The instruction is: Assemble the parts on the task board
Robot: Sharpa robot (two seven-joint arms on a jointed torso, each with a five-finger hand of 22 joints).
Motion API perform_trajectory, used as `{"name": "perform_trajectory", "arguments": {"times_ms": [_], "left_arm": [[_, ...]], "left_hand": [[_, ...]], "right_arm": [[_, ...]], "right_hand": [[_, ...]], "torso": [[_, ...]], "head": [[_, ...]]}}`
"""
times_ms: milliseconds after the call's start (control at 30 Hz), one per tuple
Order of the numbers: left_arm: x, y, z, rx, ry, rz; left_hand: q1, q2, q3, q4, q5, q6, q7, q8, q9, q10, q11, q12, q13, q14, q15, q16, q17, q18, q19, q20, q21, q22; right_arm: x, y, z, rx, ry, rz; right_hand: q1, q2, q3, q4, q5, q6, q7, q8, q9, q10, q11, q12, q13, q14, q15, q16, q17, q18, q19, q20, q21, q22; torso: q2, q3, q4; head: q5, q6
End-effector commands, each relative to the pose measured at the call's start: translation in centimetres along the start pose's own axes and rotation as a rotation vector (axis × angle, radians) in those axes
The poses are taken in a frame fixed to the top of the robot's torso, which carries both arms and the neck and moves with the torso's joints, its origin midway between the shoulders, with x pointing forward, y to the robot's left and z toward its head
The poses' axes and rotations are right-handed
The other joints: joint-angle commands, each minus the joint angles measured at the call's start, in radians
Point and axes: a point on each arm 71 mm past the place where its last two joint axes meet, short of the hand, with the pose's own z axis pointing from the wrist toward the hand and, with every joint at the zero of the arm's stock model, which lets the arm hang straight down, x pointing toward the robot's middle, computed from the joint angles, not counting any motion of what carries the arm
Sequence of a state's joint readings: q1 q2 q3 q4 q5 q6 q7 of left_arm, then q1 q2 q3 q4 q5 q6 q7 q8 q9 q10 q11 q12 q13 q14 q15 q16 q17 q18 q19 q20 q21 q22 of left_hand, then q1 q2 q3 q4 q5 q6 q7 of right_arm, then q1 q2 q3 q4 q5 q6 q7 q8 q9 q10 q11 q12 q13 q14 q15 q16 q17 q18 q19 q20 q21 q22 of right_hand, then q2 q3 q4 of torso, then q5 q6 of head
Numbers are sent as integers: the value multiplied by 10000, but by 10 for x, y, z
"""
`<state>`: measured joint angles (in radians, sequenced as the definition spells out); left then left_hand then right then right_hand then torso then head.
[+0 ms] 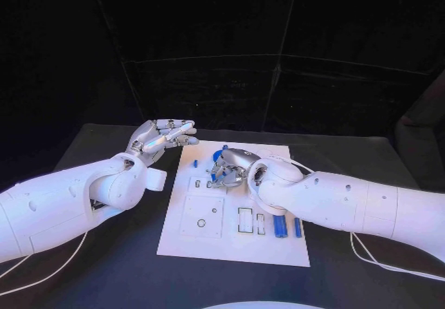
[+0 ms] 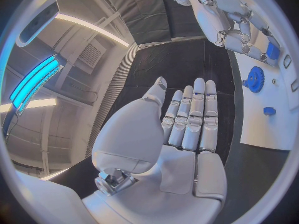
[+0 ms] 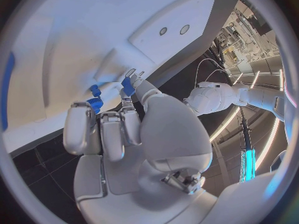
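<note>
We have our right hand down over the far-middle part of the task board, fingers curled in around a small blue part pinched at the fingertips; a blue gear sits on the board just beside them. How firmly the pinched piece is held we cannot tell, since the fingers cover most of it. Our left hand hovers off the far left corner of the board, above the black surface, fingers straight and close together, holding nothing.

The risks, as we judge them:
- The held part is small and gripped only at the tips, so a slight tilt could jam it against its seat or let it slip out onto the board.
- Our right hand crowds the gear, and a stray finger could nudge it or knock the small blue piece lying near it.
- The board is not steadied by our left hand, so pushing down off-centre could slide it across the surface.
- Two blue bars lie at the near right, close under our right forearm; a low sweep could scatter them.
</note>
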<state>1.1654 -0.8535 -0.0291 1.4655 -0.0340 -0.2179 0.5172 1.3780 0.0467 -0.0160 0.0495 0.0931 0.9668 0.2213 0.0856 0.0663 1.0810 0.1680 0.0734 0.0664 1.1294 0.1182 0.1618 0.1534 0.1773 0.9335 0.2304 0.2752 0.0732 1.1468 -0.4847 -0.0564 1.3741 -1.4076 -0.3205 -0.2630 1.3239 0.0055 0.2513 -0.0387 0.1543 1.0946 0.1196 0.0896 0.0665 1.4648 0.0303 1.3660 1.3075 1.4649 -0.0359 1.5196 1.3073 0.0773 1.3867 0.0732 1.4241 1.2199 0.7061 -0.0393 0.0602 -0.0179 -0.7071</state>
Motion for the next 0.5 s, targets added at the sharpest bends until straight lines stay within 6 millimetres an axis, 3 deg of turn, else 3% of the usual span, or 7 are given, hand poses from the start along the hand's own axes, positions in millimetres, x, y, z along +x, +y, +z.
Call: {"name": "perform_trajectory", "arguments": {"times_ms": [33,500], "left_arm": [[2,-1,1,72,151,-47],[3,-1,2,61,167,-55]], "left_hand": [[-13,94,-15,-57,-62,69,15,-68,0,43,-27,-44,-7,58,-13,-50,17,76,43,-2,-61,-11],[-13,94,-15,-57,-62,69,15,-68,0,43,-27,-44,-7,58,-13,-50,17,76,43,-2,-61,-11]], "right_arm": [[5,0,-1,-137,206,-303],[15,-2,-1,-121,584,-542]], "right_hand": [[-36,38,75,-11,37,69,-21,26,17,95,18,68,1141,792,-16,-21,1367,-45,-52,-10,-18,-2],[-41,31,77,-13,37,70,-21,25,17,94,19,66,1139,792,-16,-22,1366,-45,-54,-10,-20,-5]], "torso": [[1,4,0],[0,7,-4]], "head": [[1,-42],[11,-101]]}}
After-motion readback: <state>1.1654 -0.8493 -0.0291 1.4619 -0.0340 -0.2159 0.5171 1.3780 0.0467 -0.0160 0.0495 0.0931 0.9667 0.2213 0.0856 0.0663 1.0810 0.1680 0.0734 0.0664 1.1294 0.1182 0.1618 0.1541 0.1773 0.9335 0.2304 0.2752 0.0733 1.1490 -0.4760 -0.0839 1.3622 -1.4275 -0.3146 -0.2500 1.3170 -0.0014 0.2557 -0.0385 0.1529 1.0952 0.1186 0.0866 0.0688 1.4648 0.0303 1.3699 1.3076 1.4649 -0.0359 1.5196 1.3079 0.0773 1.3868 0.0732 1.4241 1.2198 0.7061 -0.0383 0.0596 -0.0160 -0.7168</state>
